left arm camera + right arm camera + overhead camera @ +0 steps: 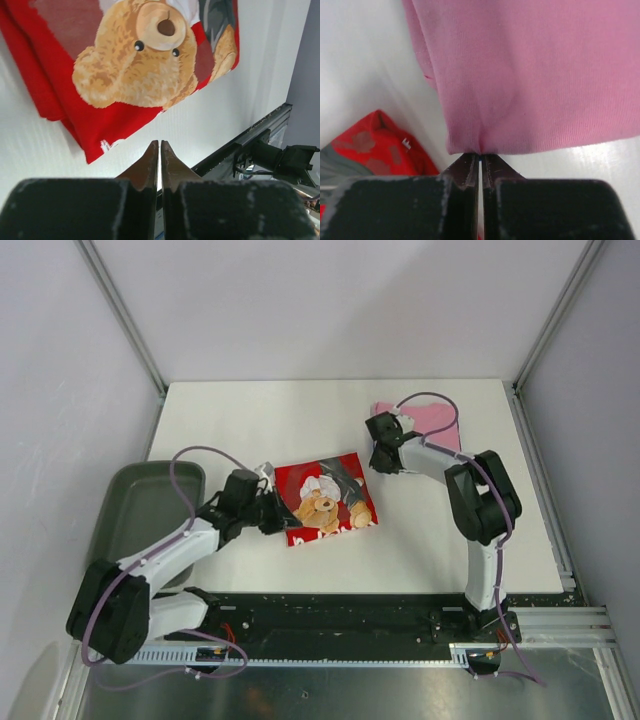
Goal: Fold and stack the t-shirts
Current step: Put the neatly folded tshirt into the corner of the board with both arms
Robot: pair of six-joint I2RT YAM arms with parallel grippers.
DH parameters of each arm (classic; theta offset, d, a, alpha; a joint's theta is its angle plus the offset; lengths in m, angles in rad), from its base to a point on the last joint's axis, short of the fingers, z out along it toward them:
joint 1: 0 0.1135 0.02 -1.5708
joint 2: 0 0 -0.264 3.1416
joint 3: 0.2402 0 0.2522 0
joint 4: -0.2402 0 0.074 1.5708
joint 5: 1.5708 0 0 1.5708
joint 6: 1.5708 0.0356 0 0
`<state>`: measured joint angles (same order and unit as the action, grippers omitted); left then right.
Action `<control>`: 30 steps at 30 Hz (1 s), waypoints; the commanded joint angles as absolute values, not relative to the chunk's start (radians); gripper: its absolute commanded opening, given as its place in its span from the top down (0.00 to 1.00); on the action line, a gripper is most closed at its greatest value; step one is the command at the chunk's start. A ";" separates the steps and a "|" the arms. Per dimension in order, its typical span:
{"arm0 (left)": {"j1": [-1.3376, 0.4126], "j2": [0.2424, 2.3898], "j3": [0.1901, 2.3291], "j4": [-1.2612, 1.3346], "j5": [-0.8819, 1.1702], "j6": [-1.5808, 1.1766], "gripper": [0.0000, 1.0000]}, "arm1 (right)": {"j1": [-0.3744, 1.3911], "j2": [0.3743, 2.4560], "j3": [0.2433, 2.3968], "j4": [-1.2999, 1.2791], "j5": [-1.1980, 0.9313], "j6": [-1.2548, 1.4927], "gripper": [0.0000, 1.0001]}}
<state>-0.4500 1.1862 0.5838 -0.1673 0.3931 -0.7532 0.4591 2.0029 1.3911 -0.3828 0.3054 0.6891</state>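
Observation:
A folded red t-shirt with a teddy-bear print lies flat in the middle of the table; the bear print on the red t-shirt fills the left wrist view. My left gripper hovers at its left edge, shut with nothing between the fingers, its tips over bare table just off the cloth. A pink t-shirt lies at the back right. My right gripper is shut on the near edge of the pink t-shirt, which puckers at the tips.
A grey-green tray sits off the table's left edge beside the left arm. The black rail with the arm bases runs along the near edge. Grey walls and metal posts enclose the back and sides.

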 commanded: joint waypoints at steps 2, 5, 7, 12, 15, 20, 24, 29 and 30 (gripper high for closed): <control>-0.424 1.100 0.514 -0.155 0.331 -0.790 0.92 | 0.502 1.939 1.347 -0.365 0.268 0.761 1.00; -0.407 1.066 0.473 -0.156 0.296 -0.812 0.91 | 0.521 1.921 1.323 -0.358 0.257 0.771 1.00; -0.401 1.047 0.454 -0.157 0.271 -0.823 0.88 | 0.526 1.912 1.316 -0.357 0.248 0.773 1.00; -0.398 1.018 0.416 -0.163 0.222 -0.848 0.74 | 0.529 1.900 1.306 -0.354 0.238 0.768 1.00; -0.404 1.057 0.419 -0.162 0.224 -0.834 0.69 | 0.528 1.907 1.304 -0.350 0.232 0.765 1.00; -0.452 1.124 0.449 -0.158 0.191 -0.809 0.62 | 0.528 1.917 1.300 -0.338 0.218 0.765 1.00; -0.472 1.187 0.467 -0.150 0.171 -0.803 0.61 | 0.526 1.923 1.299 -0.334 0.212 0.767 1.00; -0.489 1.229 0.475 -0.114 0.166 -0.810 0.61 | 0.522 1.927 1.299 -0.332 0.208 0.766 1.00; -0.492 1.234 0.477 -0.109 0.167 -0.811 0.62 | 0.521 1.927 1.300 -0.332 0.206 0.765 1.00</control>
